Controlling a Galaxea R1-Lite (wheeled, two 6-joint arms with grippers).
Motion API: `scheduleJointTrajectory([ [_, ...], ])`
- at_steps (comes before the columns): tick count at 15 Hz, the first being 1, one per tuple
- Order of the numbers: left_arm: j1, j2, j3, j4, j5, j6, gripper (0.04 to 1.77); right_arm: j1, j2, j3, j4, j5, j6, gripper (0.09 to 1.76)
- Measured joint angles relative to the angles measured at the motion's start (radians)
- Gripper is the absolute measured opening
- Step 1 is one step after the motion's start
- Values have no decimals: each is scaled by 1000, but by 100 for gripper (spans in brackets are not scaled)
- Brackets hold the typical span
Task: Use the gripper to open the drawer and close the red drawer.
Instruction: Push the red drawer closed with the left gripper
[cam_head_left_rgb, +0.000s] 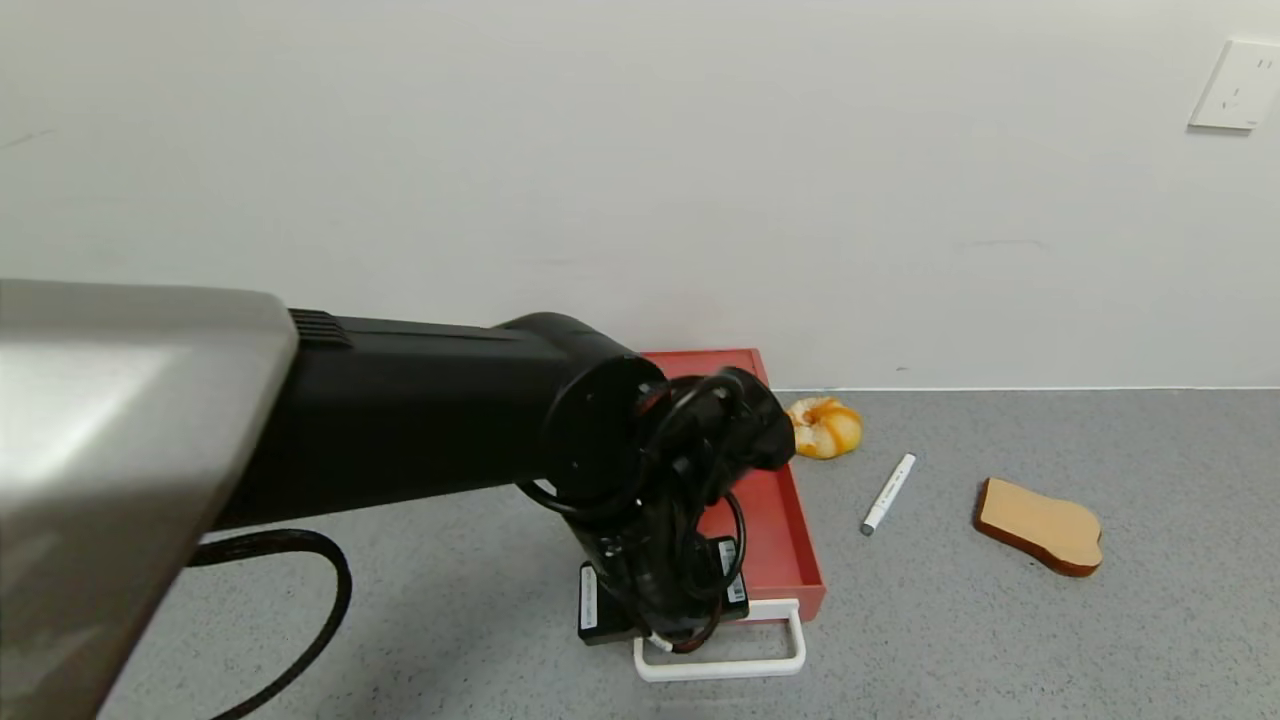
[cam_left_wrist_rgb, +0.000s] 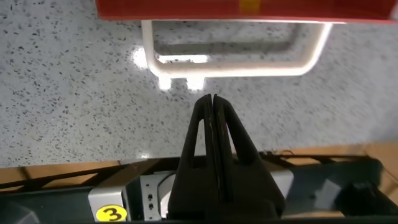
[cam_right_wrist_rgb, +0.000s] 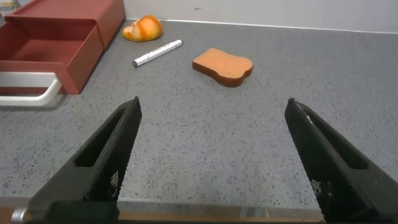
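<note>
Red drawer: you see the red drawer (cam_head_left_rgb: 775, 520) pulled out on the grey surface (cam_head_left_rgb: 1000, 640), with its tray open to above and its back end near the wall (cam_head_left_rgb: 700, 150).
Handle: the white loop handle (cam_head_left_rgb: 722, 655) is on the front of the drawer, on the side toward you.
Left tool: your left tool (cam_left_wrist_rgb: 212, 106) hangs just in front of the handle (cam_left_wrist_rgb: 236, 59), close to it but not touching. Its two fingers are pressed together and they hold nothing.
Left arm: the black and silver arm (cam_head_left_rgb: 380, 420) covers the left part of the drawer in the head view.
Right tool: your right tool (cam_right_wrist_rgb: 211, 118) is well above the surface, well apart from the drawer (cam_right_wrist_rgb: 56, 43). Its fingers (cam_right_wrist_rgb: 112, 155) are spread wide with nothing between them.
Other things: right of the drawer lie an orange bun (cam_head_left_rgb: 824, 427), then a white marker (cam_head_left_rgb: 888, 493), then a slice of bread (cam_head_left_rgb: 1040, 525). All three are apart from each other.
Wall: a white socket (cam_head_left_rgb: 1238, 84) is at the upper right.
</note>
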Motion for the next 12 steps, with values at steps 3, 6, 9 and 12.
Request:
scheduleJointTrajectory([
  [3, -10, 47, 4, -8, 13, -8, 11, 0, 0, 0, 0, 0, 0, 170],
  [6, -11, 74, 4, -14, 29, -8, 11, 0, 0, 0, 0, 0, 0, 170],
  [9, -8, 98, -2, -53, 52, -8, 11, 0, 0, 0, 0, 0, 0, 170],
  [12, -4, 114, -11, -79, 99, -6, 11, 0, 0, 0, 0, 0, 0, 170],
])
